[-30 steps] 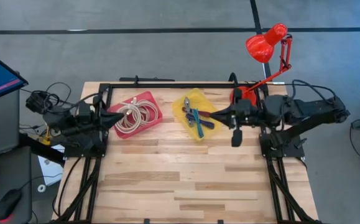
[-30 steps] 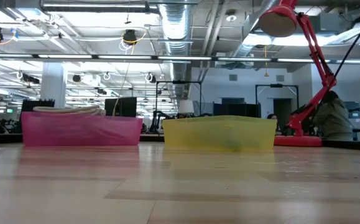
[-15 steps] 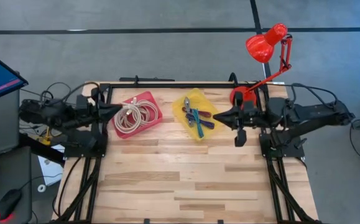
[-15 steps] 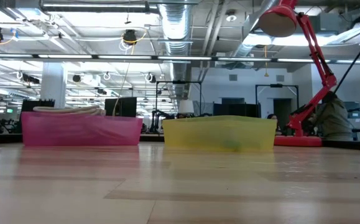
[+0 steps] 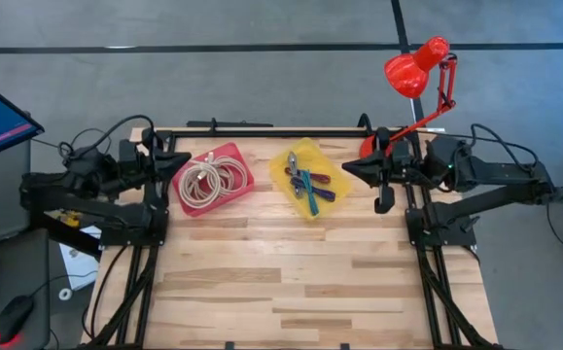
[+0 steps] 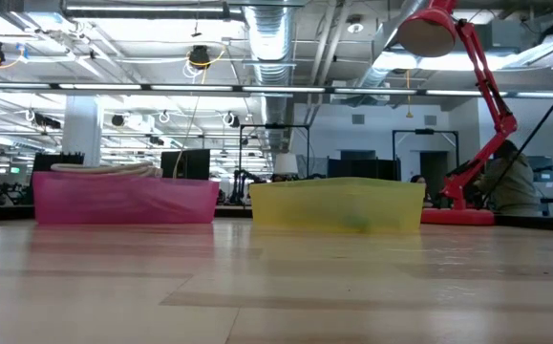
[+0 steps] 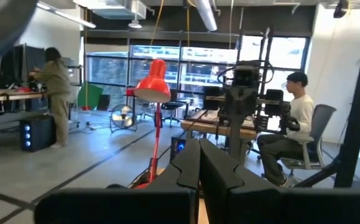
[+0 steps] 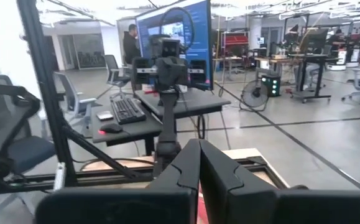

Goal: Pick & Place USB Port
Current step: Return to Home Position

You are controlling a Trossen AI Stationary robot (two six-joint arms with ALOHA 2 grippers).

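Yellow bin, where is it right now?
In the high view the yellow bin sits toward the far edge of the table, between the pink bin on its left and the right gripper on its right.

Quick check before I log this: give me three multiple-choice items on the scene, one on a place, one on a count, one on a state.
1. Where does the white cable lie?
A in the pink bin
B in the yellow bin
C on the floor

2. How many bins stand on the table?
A one
B two
C three

3. How are the left pincer and the right pincer?
A both shut, empty
B both wide open
C each shut on a cable

Key:
1 A, the white coils lie inside the pink walls.
2 B, only the pink one and the yellow one show.
3 A, each wrist view shows its pincer closed tight with nothing held.
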